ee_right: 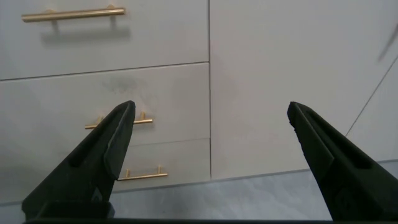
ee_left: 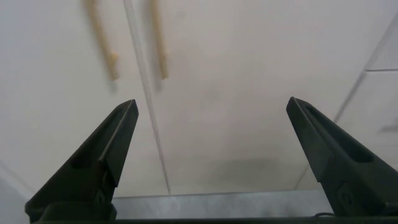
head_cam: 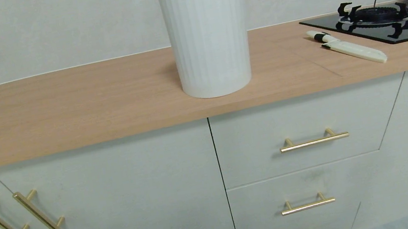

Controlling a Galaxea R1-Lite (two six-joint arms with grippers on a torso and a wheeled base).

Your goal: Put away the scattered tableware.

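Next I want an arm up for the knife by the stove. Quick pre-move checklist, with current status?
1. Left gripper open, empty: ok.
2. Right gripper open, empty: ok.
3. Knife lying free on the counter: ok.
4. Knife apart from the stove: ok, but close.
5. Container top open: cannot tell, cut off.
6. Grippers at counter height: not ok, both face cabinet fronts lower down.

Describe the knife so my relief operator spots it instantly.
On the wooden countertop, find the black gas hob at the right end. The knife lies flat beside the hob's near-left edge. It is slim and cream with a black band, unlike the tall white ribbed container.
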